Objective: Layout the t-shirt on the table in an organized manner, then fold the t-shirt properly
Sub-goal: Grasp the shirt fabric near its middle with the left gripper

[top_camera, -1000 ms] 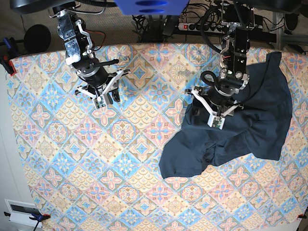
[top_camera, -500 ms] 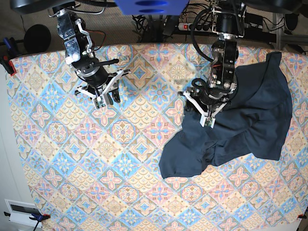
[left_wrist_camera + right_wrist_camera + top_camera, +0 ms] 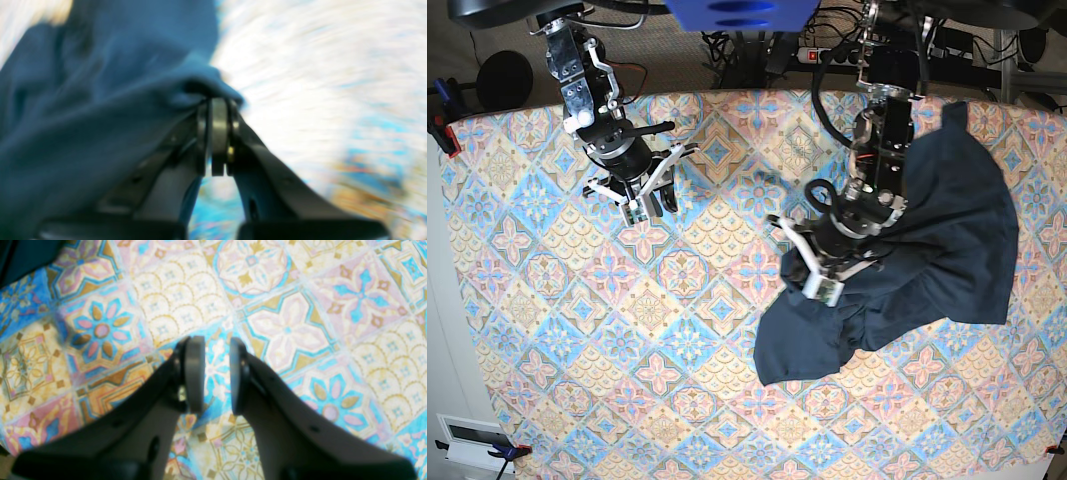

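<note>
The navy t-shirt (image 3: 937,240) lies crumpled on the right part of the table (image 3: 677,330), one lobe hanging toward the front (image 3: 802,345). My left gripper (image 3: 814,275) is at the shirt's left edge. In the blurred left wrist view the left gripper (image 3: 217,133) is shut, with a fold of the t-shirt (image 3: 100,100) bunched at its tips. Far from the shirt, my right gripper (image 3: 649,205) hovers over the back-left of the table. In its wrist view the right gripper (image 3: 217,373) is open, with only the patterned cloth (image 3: 300,323) showing between the fingers.
Behind the table's far edge lie a power strip and cables (image 3: 847,55) and a round black object (image 3: 502,80). Clamps (image 3: 442,135) grip the cloth's left edge. A white device (image 3: 472,440) sits off the front-left corner.
The left gripper went from open to shut on the shirt's left edge and moved left and forward, dragging the fabric with it. The right arm has not moved.
</note>
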You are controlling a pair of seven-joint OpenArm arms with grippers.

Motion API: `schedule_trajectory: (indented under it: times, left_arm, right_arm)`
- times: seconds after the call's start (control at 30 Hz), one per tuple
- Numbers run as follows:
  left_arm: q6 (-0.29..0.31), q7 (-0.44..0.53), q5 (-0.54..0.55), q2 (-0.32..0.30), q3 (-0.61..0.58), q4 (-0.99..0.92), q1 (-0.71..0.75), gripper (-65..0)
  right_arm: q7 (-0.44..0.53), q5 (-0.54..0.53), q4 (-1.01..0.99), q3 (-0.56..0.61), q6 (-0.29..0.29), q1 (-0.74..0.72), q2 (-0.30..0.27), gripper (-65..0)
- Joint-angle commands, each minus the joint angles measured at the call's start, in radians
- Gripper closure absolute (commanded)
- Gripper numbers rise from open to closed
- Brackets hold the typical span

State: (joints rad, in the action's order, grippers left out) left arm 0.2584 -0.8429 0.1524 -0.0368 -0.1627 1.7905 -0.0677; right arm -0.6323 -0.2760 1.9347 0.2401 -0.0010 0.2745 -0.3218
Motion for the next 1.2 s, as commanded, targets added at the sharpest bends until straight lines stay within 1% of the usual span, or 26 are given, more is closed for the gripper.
schedule_trajectory:
  times: [0.0,0.13,0.2,0.27,0.3,0.4,0.5,0.53,0.57,0.6,0.67,0.73,0.77,0.83,0.9,1.0,1.07,1.17]
  left_arm:
    - [0.006,0.009,0.008,0.019,-0.022,0.048,-0.044,0.0]
    - [0.045,-0.082,0.011,0.097,-0.073,0.119,-0.122,0.0]
    - [0.074,-0.121,0.013,0.147,-0.08,0.153,-0.169,0.0]
    - [0.086,-0.169,0.002,0.194,-0.096,0.176,-0.208,0.0]
    - [0.084,-0.191,0.0,0.194,-0.094,0.176,-0.226,0.0]
    - [0.083,-0.195,-0.035,0.194,-0.094,0.167,-0.235,-0.5]
    - [0.083,-0.143,-0.129,0.189,-0.094,0.131,-0.191,-1.5]
    - [0.081,-0.114,-0.164,0.173,-0.094,0.118,-0.169,-2.6]
    - [0.071,-0.086,-0.199,0.159,-0.093,0.102,-0.149,-4.2]
    - [0.045,-0.063,-0.227,0.15,-0.077,0.087,-0.129,-7.1]
    - [-0.006,-0.039,-0.239,0.136,-0.018,0.065,-0.102,-13.6]
    - [-0.052,-0.032,-0.216,0.131,0.051,0.061,-0.076,-20.7]
    - [-0.063,-0.031,-0.196,0.131,0.093,0.059,-0.068,-23.9]
    - [-0.075,-0.037,-0.145,0.131,0.168,0.056,-0.063,-28.8]
    - [-0.077,-0.037,-0.092,0.11,0.222,0.024,-0.067,-32.6]
    - [-0.077,-0.037,-0.037,0.073,0.226,-0.071,-0.09,-37.5]
    - [-0.077,-0.031,-0.012,0.07,0.226,-0.119,-0.096,-39.7]
    - [-0.077,-0.029,0.017,0.073,0.226,-0.162,-0.106,-40.2]
  right_arm:
    - [0.027,-0.001,0.021,-0.009,0.0,-0.007,-0.009,-12.5]
    - [0.027,-0.001,0.021,-0.025,0.0,-0.008,-0.009,-12.5]
    - [0.025,-0.001,0.019,-0.069,0.0,-0.007,-0.009,-12.5]
    - [0.024,-0.001,0.019,-0.112,0.0,-0.007,-0.009,-12.5]
    - [0.024,-0.001,0.019,-0.135,0.0,-0.007,-0.009,-12.5]
    - [0.022,-0.001,0.019,-0.172,0.0,0.007,-0.009,-12.5]
    - [0.022,-0.001,0.019,-0.192,0.0,0.033,-0.009,-12.7]
    - [0.022,-0.001,0.019,-0.199,0.0,0.041,-0.009,-12.7]
    - [0.022,-0.001,0.019,-0.203,0.0,0.047,-0.009,-12.7]
    - [0.022,-0.001,0.019,-0.206,0.0,0.05,-0.009,-12.7]
    - [0.022,-0.001,0.019,-0.203,0.0,0.049,-0.009,-12.7]
    - [0.022,-0.001,0.019,-0.199,0.0,0.049,-0.009,-12.7]
    - [0.022,-0.001,0.019,-0.198,0.0,0.049,-0.009,-12.7]
    - [0.022,-0.001,0.019,-0.196,0.0,0.049,-0.009,-12.7]
    - [0.022,-0.001,0.019,-0.196,0.0,0.049,-0.007,-12.7]
    - [0.022,-0.001,0.019,-0.193,0.0,0.049,-0.004,-12.7]
    - [0.022,-0.001,0.019,-0.193,0.0,0.049,-0.003,-12.7]
    - [0.022,-0.001,0.019,-0.193,0.0,0.05,-0.004,-12.7]
